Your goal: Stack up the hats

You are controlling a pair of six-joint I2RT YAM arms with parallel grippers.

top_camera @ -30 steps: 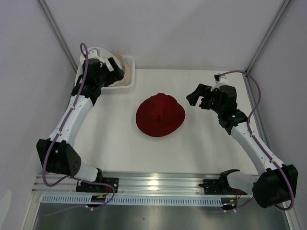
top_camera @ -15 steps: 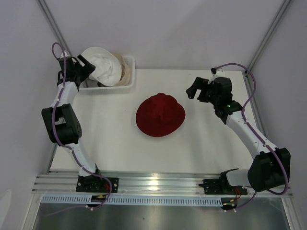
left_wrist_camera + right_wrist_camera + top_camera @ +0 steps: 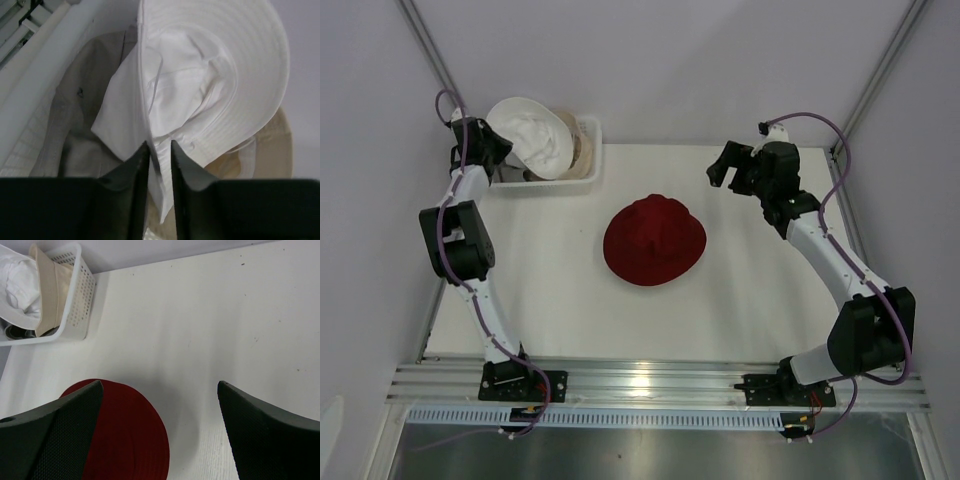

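The white hat [image 3: 533, 135] rests tilted in the basket [image 3: 592, 150] at the back left, its brim [image 3: 150, 100] on edge. My left gripper [image 3: 160, 150] is shut on a fold of that brim; from above the gripper [image 3: 505, 150] sits at the hat's left side. Under it in the basket lie a grey hat [image 3: 75, 130] and a beige hat [image 3: 277, 150]. The dark red hat [image 3: 654, 240] lies crown up in the middle of the table. My right gripper [image 3: 725, 172] hovers open behind and to the right of it, with the red hat [image 3: 125, 435] low in its view.
The white mesh basket [image 3: 82, 295] stands at the table's back left corner against the wall. The frame's metal posts rise at both back corners. The arms' base rail runs along the near edge.
The left gripper has moved down and shut on the white hat's brim in the basket, with the arm pulled back to the left. The right gripper has drifted toward the back.
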